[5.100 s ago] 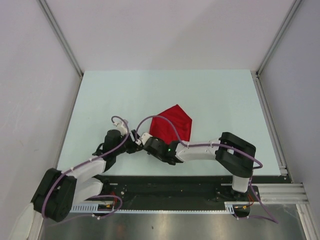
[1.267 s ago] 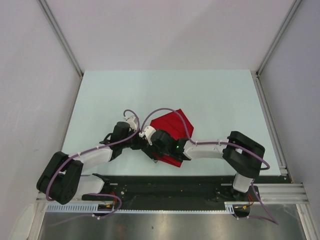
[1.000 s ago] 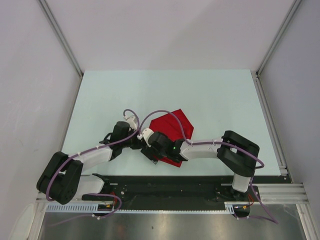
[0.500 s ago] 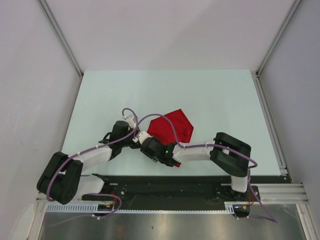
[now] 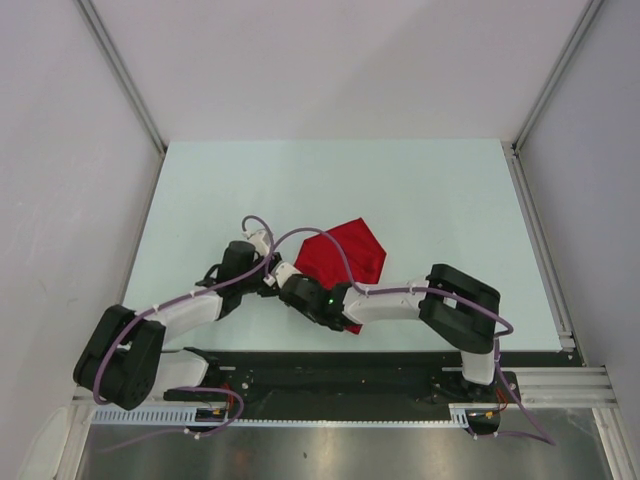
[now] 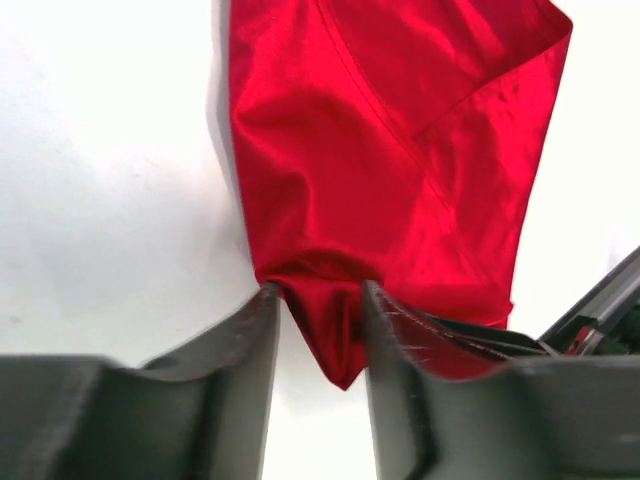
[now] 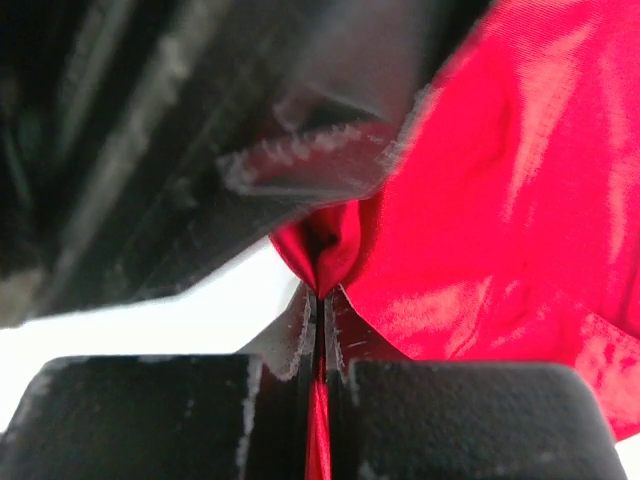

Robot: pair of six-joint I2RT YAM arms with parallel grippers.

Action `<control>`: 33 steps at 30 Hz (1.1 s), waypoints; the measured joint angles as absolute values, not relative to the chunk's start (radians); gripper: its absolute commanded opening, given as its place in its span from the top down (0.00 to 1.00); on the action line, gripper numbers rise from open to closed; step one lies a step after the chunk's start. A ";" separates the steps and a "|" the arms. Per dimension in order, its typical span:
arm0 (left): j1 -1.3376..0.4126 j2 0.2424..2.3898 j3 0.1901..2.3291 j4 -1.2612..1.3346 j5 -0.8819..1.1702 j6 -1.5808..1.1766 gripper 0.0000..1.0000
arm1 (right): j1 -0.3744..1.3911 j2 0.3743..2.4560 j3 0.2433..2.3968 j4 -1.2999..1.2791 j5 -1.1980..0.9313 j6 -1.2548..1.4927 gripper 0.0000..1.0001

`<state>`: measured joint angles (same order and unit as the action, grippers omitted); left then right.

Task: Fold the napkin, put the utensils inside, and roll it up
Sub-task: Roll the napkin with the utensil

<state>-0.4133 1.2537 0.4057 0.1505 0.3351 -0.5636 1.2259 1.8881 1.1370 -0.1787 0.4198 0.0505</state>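
Note:
The red napkin [image 5: 345,255] lies folded on the table, its near-left corner drawn toward both grippers. My left gripper [image 5: 270,281] has its jaws narrowly apart with the bunched corner [image 6: 318,300] loose between the fingertips. My right gripper [image 5: 288,287] is shut tight on the same corner of the napkin [image 7: 320,300], right beside the left gripper's dark finger [image 7: 300,160]. The rest of the cloth spreads away from the jaws in both wrist views [image 6: 380,150] [image 7: 520,180]. The utensils are not in view.
The pale table [image 5: 300,180] stretches beyond the napkin to the grey walls at the back and sides. The two arms meet near the table's near-middle, their purple cables [image 5: 300,238] looping over the napkin's left side. The right gripper's body shows in the left wrist view [image 6: 595,315].
A second ago the right gripper held the napkin's near part bunched and pulled toward the near edge. It has since barely moved, and the napkin looks much the same.

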 measured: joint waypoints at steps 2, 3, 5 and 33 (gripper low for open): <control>-0.405 1.234 0.401 0.142 0.319 -0.559 0.33 | 1.210 1.888 1.153 -0.205 0.371 0.049 1.00; -0.400 1.218 0.394 0.141 0.300 -0.551 0.30 | 1.198 1.888 1.165 -0.229 0.335 0.049 1.00; -0.380 1.185 0.374 0.126 0.263 -0.558 0.26 | 1.179 1.885 1.185 -0.258 0.269 0.047 1.00; -0.525 0.850 0.171 0.213 0.210 -0.419 0.23 | 0.840 2.127 1.471 -0.583 -0.620 0.117 1.00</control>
<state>-0.5255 0.8497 0.1707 0.2134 0.2104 -0.4194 0.8398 2.1265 1.4712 -0.5827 -0.6201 0.1173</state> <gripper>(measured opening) 0.775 0.020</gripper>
